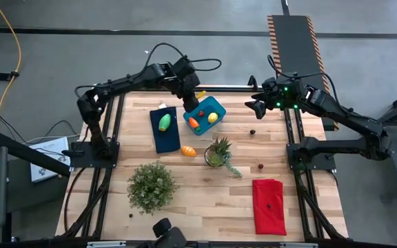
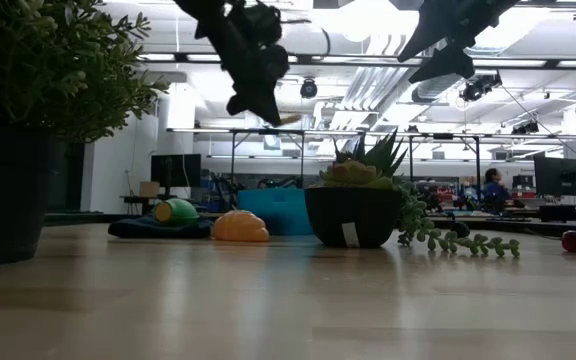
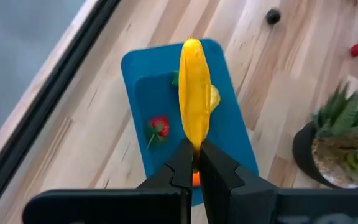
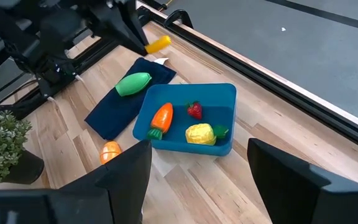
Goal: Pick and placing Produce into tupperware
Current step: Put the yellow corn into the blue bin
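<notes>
Left gripper (image 3: 192, 163) clamps a yellow banana (image 3: 194, 99) above the blue tupperware (image 3: 140, 93) directly below it (carrot, lemon, strawberry inside); right gripper (image 4: 194, 165) waits nearby, fingers apart.

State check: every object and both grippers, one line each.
Left gripper: shut on a long yellow toy banana, held above the tub.
Right gripper: open, empty, raised near the table's far edge.
Bright blue plastic tub: upright, holding an orange toy carrot, a yellow toy lemon and a small red strawberry.
Green oval toy: lying on the dark blue cloth.
Orange oval toy: on bare wood beside the cloth.
</notes>
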Robot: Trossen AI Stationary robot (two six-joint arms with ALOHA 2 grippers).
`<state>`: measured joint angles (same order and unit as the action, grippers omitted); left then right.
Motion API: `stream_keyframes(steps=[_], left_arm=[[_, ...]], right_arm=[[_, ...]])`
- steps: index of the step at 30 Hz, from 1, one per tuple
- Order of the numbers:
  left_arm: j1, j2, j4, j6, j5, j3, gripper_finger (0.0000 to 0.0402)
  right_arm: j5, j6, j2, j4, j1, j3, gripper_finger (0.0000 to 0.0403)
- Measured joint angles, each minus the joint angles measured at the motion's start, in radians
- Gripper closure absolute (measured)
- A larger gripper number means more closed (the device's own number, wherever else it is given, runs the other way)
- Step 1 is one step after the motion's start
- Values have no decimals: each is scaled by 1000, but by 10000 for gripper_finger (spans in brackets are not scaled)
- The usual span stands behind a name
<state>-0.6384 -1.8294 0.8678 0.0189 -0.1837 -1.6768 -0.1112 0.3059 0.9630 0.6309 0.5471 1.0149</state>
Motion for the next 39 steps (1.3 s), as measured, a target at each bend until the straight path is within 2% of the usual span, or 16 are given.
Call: stream_keyframes(steps=[25, 39], left_arm=[[64, -216, -53, -77, 17, 1, 394], [63, -220, -89, -106, 44, 2, 394]], right_arm=[[0, -18, 0, 1, 0, 0, 147], [0, -26, 0, 1, 0, 0, 147]])
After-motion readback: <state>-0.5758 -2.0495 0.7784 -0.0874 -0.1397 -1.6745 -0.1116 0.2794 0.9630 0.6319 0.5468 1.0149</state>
